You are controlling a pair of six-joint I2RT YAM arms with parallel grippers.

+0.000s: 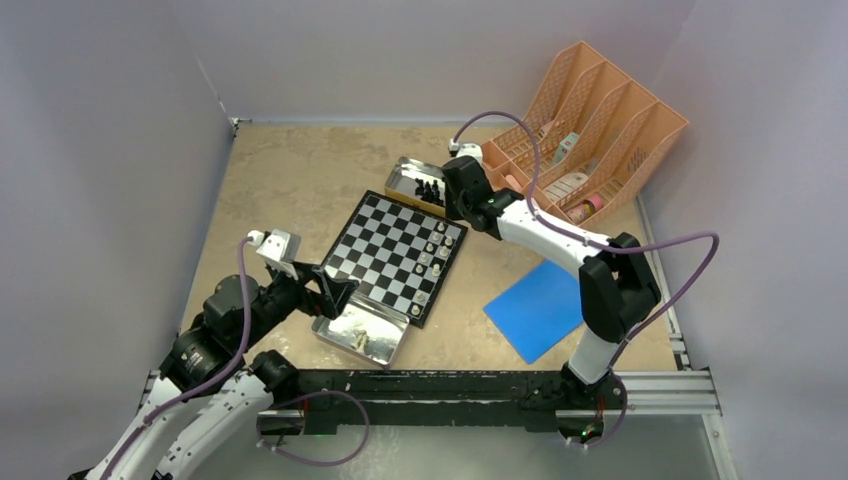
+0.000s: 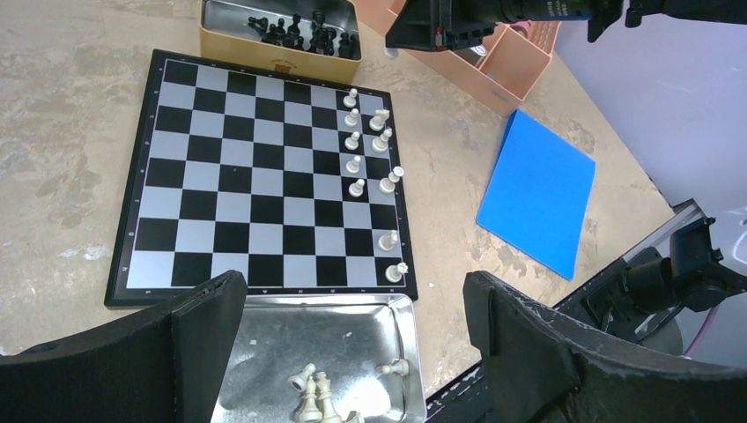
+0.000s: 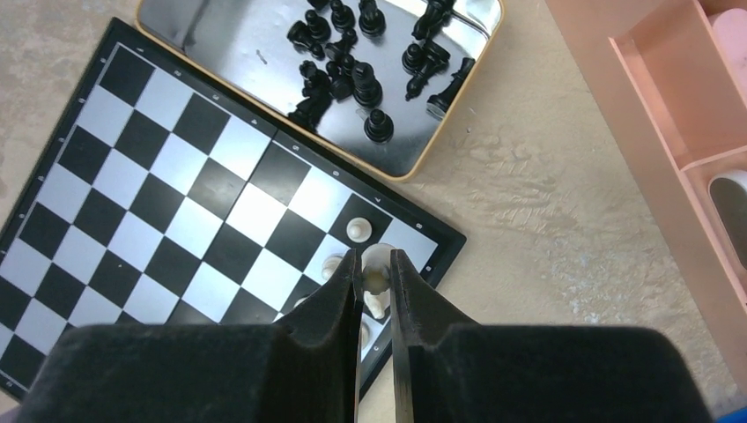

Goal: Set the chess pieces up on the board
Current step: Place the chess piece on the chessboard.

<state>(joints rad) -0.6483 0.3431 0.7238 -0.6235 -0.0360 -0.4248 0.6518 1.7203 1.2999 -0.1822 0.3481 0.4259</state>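
Observation:
The board (image 1: 395,255) lies in the middle of the table, with several cream-white chess pieces (image 2: 370,150) standing in two files along its right side. My right gripper (image 3: 374,256) is shut on a white piece (image 3: 377,275) just above the board's far right corner, beside a standing white pawn (image 3: 356,230). Black pieces (image 3: 352,70) lie in a tin (image 3: 220,44) beyond the board. My left gripper (image 2: 352,317) hangs open over the near tin (image 2: 264,352), where a few white pieces (image 2: 313,392) lie loose. Nothing is between its fingers.
A blue flat square (image 1: 538,308) lies to the right of the board. A peach divided organizer (image 1: 600,120) stands at the back right, close behind my right arm. Walls close in the left, right and far sides.

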